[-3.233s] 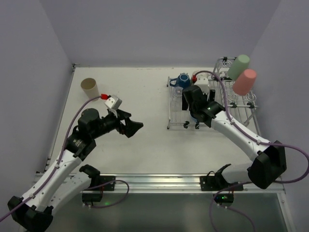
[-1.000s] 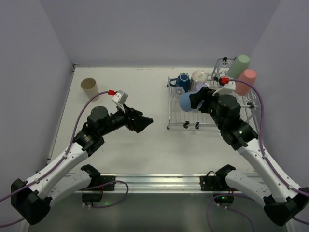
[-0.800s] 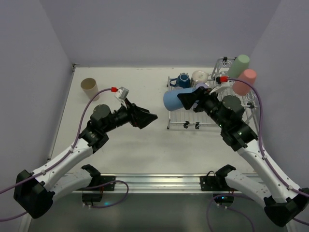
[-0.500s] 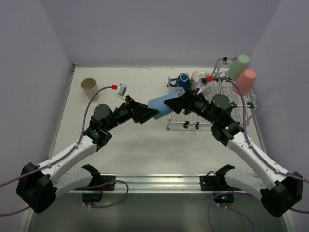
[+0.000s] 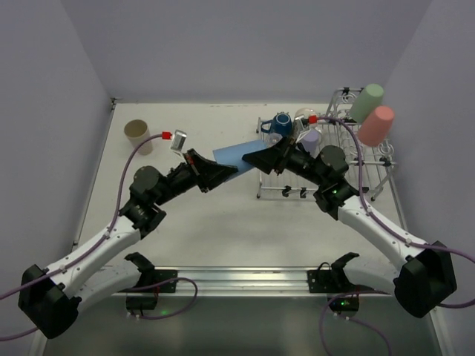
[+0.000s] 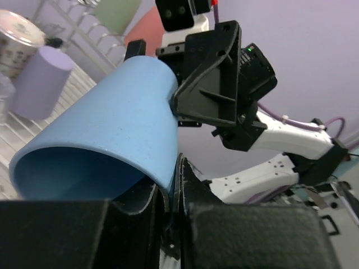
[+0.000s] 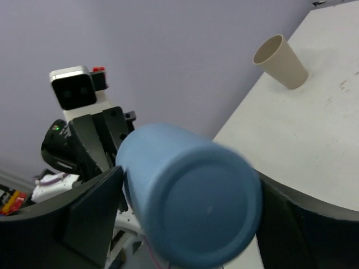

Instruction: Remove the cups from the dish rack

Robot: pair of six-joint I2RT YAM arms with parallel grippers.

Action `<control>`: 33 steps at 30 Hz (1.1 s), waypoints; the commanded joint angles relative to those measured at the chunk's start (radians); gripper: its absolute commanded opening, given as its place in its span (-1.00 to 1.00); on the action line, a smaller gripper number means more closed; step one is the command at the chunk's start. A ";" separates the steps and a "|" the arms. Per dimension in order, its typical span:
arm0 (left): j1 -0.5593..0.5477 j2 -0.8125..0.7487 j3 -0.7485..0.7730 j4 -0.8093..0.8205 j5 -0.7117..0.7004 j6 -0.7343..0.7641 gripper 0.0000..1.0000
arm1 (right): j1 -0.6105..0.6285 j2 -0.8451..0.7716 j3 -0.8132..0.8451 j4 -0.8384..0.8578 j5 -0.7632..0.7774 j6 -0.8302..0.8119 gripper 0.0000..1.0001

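Note:
A blue cup [image 5: 234, 152] hangs on its side in the air between both arms, left of the dish rack [image 5: 287, 186]. My left gripper [image 5: 221, 170] is shut on its rim [image 6: 160, 188], one finger inside the cup and one outside. My right gripper [image 5: 263, 158] stands open around the cup's base [image 7: 208, 210], a finger [image 7: 92, 216] on each side. In the rack stand a green cup [image 5: 367, 102], a pink cup [image 5: 376, 124], a lavender cup [image 5: 311, 139], a dark-blue mug [image 5: 281, 123] and a white speckled mug [image 6: 19, 36].
A beige cup [image 5: 138, 135] stands upright on the table at the far left, also in the right wrist view [image 7: 280, 61]. The rack's taller basket section [image 5: 343, 104] is at the back right, close to the right wall.
The right arm lifted the blue cup out of the rack and carried it left. The left gripper reached in and shut on its rim, and the right jaws widened.

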 commanded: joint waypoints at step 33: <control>0.543 0.786 1.443 -1.642 -0.703 0.630 -1.00 | 0.180 -0.406 -0.241 -0.445 0.200 -0.365 0.98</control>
